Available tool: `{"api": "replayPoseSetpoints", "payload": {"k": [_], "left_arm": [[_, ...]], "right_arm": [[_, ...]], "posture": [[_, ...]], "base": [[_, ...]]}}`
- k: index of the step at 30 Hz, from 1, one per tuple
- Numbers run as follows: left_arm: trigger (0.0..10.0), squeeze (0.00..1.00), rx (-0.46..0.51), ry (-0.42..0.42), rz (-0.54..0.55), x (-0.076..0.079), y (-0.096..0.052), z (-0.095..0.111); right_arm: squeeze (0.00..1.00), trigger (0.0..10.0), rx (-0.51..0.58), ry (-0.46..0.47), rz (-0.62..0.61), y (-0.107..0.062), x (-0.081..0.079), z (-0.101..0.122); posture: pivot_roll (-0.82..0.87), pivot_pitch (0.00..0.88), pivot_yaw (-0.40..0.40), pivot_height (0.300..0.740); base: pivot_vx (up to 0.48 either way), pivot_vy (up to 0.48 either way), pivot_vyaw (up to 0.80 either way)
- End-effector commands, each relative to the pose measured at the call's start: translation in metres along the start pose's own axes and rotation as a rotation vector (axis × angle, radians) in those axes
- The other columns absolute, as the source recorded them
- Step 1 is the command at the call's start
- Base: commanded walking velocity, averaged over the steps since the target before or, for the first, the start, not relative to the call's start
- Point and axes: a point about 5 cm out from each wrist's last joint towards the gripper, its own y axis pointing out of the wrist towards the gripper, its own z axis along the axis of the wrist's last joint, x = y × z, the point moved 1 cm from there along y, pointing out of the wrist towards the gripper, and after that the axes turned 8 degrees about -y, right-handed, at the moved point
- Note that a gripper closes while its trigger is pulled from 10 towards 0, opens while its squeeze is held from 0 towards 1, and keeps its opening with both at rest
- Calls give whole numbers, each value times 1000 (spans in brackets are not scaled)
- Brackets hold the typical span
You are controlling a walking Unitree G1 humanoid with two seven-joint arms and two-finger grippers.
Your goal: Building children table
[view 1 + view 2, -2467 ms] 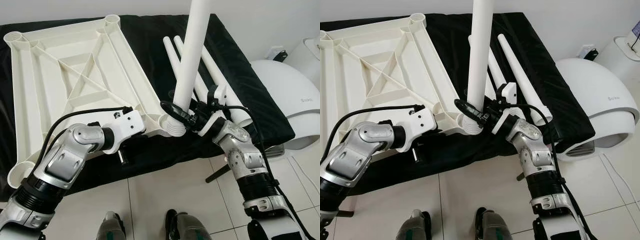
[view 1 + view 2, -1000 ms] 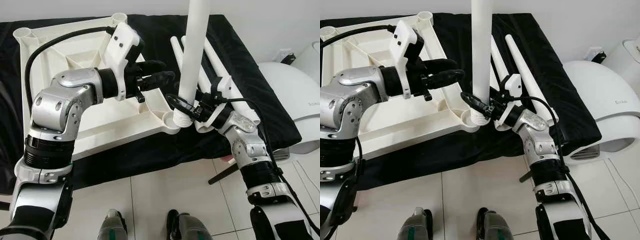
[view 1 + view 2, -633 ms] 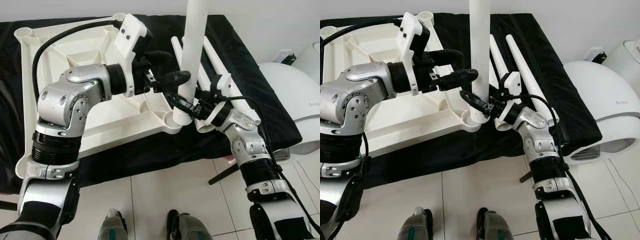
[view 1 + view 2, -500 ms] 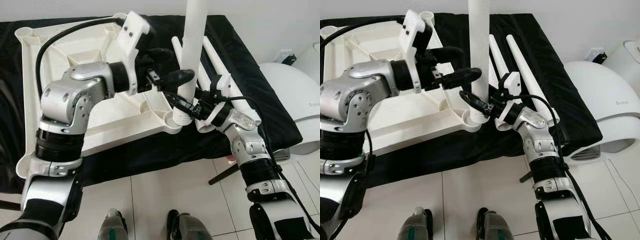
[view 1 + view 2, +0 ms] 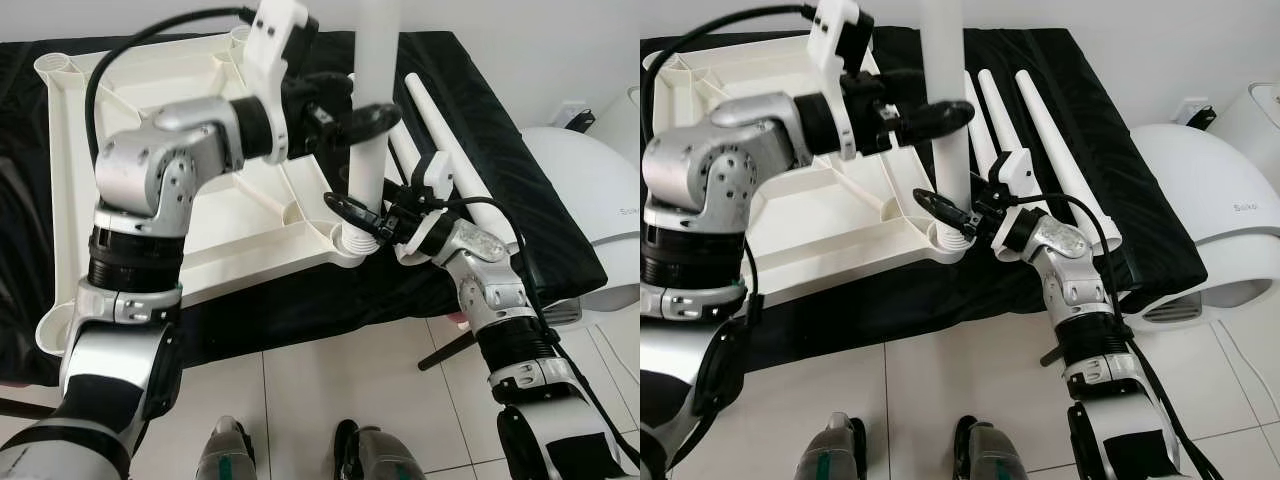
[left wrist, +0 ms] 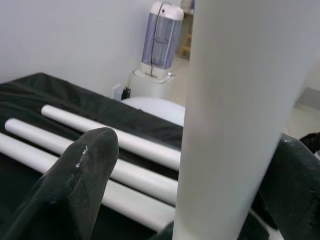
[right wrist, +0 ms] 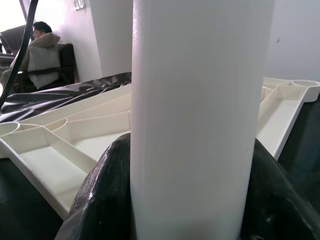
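The white tabletop (image 5: 255,265) lies upside down on a black cloth. A white table leg (image 5: 365,170) stands upright in the socket at its near right corner. My right gripper (image 5: 358,215) is shut on that leg just above the socket, and its fingers (image 7: 100,200) hug both sides. Higher up, my left gripper (image 5: 362,110) is open with the leg (image 6: 225,125) between its fingers. One finger (image 6: 80,170) stands clear of the leg. Three loose legs (image 5: 1060,150) lie side by side on the cloth beyond.
A white domed appliance (image 5: 580,190) stands close on the right, beside the cloth-covered bench. My feet (image 5: 230,455) are on the tiled floor at its near edge. A seated person (image 7: 42,50) is in the background, and so is a tall white appliance (image 6: 162,35).
My left gripper left the tabletop's near edge, swung up to the upright leg and slid higher along it. My right gripper keeps its hold at the base.
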Motion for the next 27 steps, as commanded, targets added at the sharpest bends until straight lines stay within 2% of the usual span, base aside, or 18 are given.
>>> {"api": "replayPoseSetpoints", "payload": {"k": [1, 6, 11, 12, 13, 14, 27], "left_arm": [[10000, 0, 25, -27, 85, -6, 1, 4], [10000, 0, 62, -80, 96, -7, 3, 11], [10000, 0, 58, -112, 112, -10, 4, 10], [7255, 0, 57, -111, 113, -10, 4, 9], [7255, 0, 57, -111, 113, -10, 4, 9], [0, 0, 65, -111, 121, -11, 3, 10], [0, 0, 88, -104, 96, -8, 2, 14]], "right_arm": [[0, 10000, -2, -29, 18, 1, -1, 0], [0, 10000, -10, -39, 11, 0, -1, -2], [0, 10000, -9, -42, 5, 0, 1, -1], [0, 10000, -8, -44, 3, 0, 1, -1], [0, 10000, -8, -44, 3, 0, 1, -1], [0, 10000, -9, -45, 0, 0, 2, -1], [0, 10000, -12, -65, -34, -1, 8, -1]], "posture": [[91, 142, -52, 740], [91, 140, -52, 740], [91, 144, -52, 740], [91, 144, -52, 740], [91, 144, -52, 740], [91, 147, -52, 740], [91, 158, -51, 740]], "base": [[0, 0, 0], [0, 0, 0], [0, 0, 0], [0, 0, 0], [0, 0, 0], [0, 0, 0], [0, 0, 0]]}}
